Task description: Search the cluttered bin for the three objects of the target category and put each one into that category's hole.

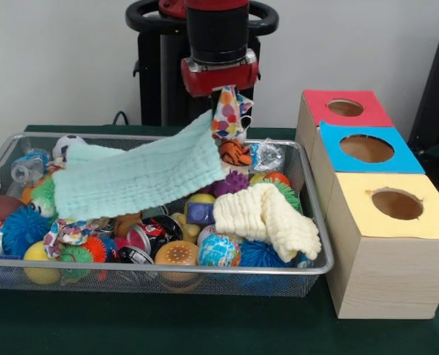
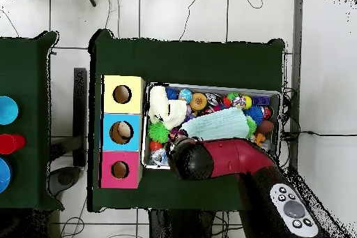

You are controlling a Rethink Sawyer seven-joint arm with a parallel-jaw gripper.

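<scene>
1. You see the gripper [image 1: 229, 90] hanging over the far side of the wire mesh basket [image 1: 160, 271] in the front view, at about 1 o'clock from the basket's middle.
2. It is closed on a polka-dot cloth bundle [image 1: 231, 115], which dangles clear above the clutter; you cannot make out the fingers themselves behind the cloth.
3. A mint waffle cloth [image 1: 134, 177] is draped across the pile, its upper corner reaching up beside the lifted bundle.
4. A second polka-dot bundle [image 1: 69, 233] lies in the basket toward 8 o'clock, among spiky balls.
5. A cream waffle cloth [image 1: 267, 218] lies toward 4 o'clock.
6. At 3 o'clock of the basket, on the green tabletop [image 1: 204, 325], stand three boxes: red-topped [image 1: 319, 118], blue-topped [image 1: 330, 159], yellow-topped [image 1: 352, 211].
7. From overhead, the arm [image 2: 230, 158] covers the basket's lower edge.
</scene>
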